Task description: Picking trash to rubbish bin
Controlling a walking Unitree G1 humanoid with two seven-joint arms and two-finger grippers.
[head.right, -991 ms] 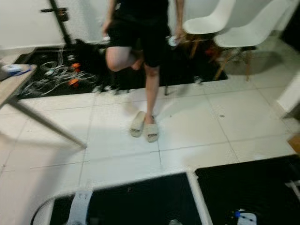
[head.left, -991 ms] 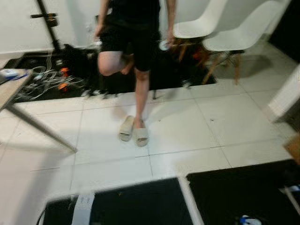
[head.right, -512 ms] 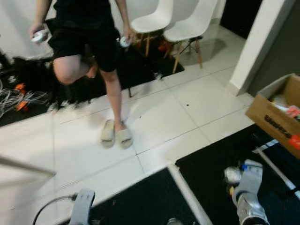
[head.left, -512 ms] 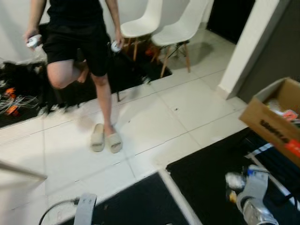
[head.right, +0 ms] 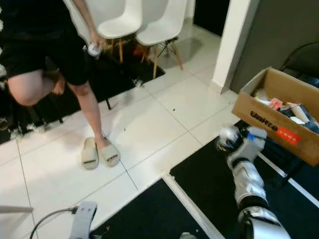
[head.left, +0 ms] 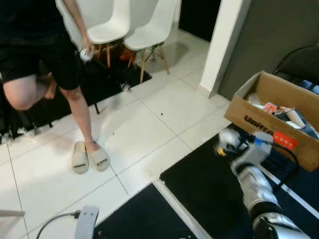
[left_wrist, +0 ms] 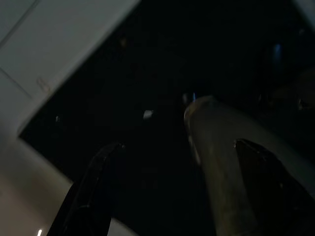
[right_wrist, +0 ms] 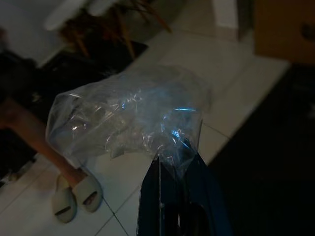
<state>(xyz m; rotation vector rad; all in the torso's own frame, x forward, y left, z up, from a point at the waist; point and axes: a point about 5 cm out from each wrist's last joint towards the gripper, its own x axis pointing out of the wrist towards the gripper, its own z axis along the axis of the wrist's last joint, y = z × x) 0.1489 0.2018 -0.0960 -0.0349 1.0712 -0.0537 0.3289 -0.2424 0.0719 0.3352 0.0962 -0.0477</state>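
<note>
My right gripper (right_wrist: 172, 162) is clamped on a clear plastic bag (right_wrist: 128, 115), just left of the cardboard box (head.right: 279, 112). A person (head.left: 45, 55) stands far left on white tiles (head.left: 144, 129); my left gripper (left_wrist: 179, 189) hangs released over black mat (left_wrist: 147, 73).

open white tile (head.left: 149, 119) lies ahead; a person (head.left: 45, 59) on one leg, slippers (head.left: 89, 158) and chairs (head.left: 124, 25) block the left, a full cardboard box (head.left: 279, 114) and pillar (head.left: 224, 45) the right.

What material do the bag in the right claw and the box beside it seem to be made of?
The bag looks like thin clear plastic film: it is see-through, crinkled and glints with light. The right claw pinches its edge. The box seems to be brown cardboard: matte, flat folded flaps, dark printed letters on its side.
</note>
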